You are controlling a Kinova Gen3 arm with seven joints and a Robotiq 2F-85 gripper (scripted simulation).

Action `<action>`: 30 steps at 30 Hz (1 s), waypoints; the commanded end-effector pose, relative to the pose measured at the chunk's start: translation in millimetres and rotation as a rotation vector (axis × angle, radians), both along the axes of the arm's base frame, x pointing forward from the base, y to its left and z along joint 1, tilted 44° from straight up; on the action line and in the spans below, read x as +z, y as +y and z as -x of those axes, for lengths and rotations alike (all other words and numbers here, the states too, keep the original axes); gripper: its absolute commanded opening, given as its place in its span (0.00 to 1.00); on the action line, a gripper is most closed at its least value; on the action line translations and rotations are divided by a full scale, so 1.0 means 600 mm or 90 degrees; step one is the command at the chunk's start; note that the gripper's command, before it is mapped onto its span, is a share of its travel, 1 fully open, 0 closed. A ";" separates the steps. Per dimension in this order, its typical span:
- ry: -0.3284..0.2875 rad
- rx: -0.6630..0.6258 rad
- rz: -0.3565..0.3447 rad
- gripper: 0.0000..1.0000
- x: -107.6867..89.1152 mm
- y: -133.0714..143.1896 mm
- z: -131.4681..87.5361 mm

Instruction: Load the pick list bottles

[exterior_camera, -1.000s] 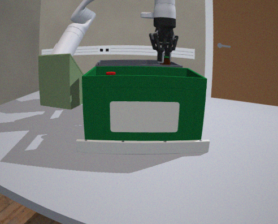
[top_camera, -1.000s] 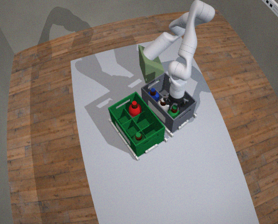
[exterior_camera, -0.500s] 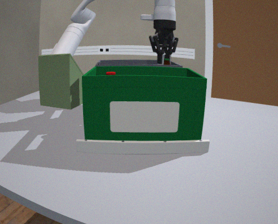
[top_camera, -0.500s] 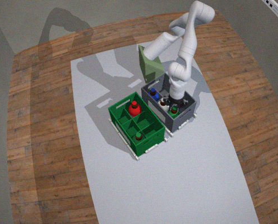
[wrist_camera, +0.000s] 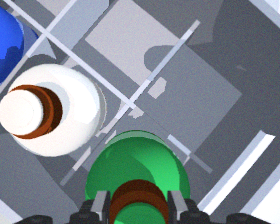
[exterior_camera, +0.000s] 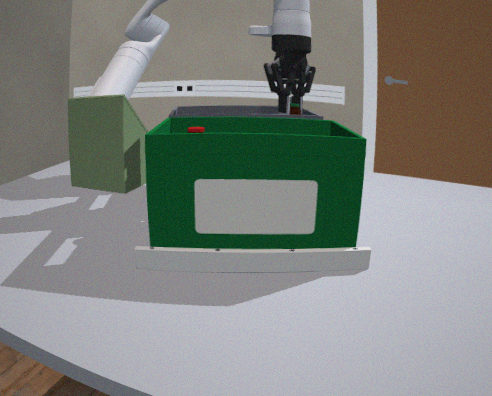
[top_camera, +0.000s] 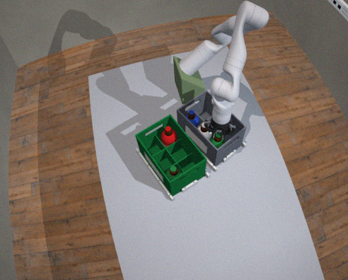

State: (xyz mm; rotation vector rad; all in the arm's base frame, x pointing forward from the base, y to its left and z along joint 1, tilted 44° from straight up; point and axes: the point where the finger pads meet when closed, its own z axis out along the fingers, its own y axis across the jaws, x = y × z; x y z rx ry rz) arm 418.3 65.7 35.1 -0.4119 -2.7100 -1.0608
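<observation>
My gripper (top_camera: 217, 133) (exterior_camera: 293, 104) (wrist_camera: 138, 207) reaches down into the grey crate (top_camera: 228, 150) (exterior_camera: 222, 111) and is shut on the brown neck of a green bottle (top_camera: 218, 138) (wrist_camera: 137, 167). This bottle stands upright in a front cell of that crate. A white bottle (top_camera: 205, 131) (wrist_camera: 61, 120) and a blue bottle (top_camera: 192, 118) (wrist_camera: 3, 47) stand in the cells beside it. The green crate (top_camera: 186, 177) (exterior_camera: 252, 155) holds a red bottle (top_camera: 168, 136) (exterior_camera: 196, 129) at the back and a green-capped bottle (top_camera: 173, 171) at the front. I cannot make out the pick list.
An olive box (top_camera: 189, 84) (exterior_camera: 102, 145) stands just behind the two crates, at the arm's base. The crates stand side by side on the grey table top (top_camera: 213, 230). A door (exterior_camera: 437, 90) is in the far wall.
</observation>
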 end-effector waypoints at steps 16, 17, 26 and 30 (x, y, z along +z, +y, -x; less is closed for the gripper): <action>-0.001 -0.001 0.001 0.10 0.000 -0.001 -0.001; -0.001 -0.001 0.001 0.10 -0.001 0.000 -0.001; -0.001 -0.001 0.001 0.10 -0.006 0.005 0.000; -0.001 -0.001 0.001 0.10 -0.008 0.007 0.000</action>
